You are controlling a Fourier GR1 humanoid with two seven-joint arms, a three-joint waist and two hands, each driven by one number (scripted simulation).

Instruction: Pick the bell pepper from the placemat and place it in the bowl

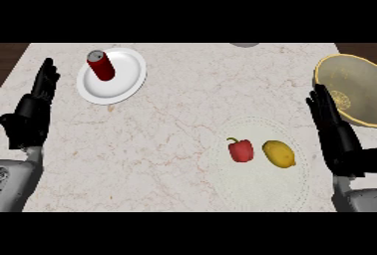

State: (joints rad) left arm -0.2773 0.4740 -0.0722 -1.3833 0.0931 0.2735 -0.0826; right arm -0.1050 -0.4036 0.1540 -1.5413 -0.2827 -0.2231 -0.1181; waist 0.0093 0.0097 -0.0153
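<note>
A red bell pepper with a green stem lies on a pale round placemat at the lower right of the counter. A yellowish bowl sits at the right edge, partly cut off by the view. My right hand stands open with fingers up, between the placemat and the bowl, right of the pepper and touching nothing. My left hand rests open at the left edge, fingers up, far from the pepper.
A yellow lemon lies just right of the pepper on the placemat. A white plate at the back left carries a red can. A grey object peeks in at the counter's far edge.
</note>
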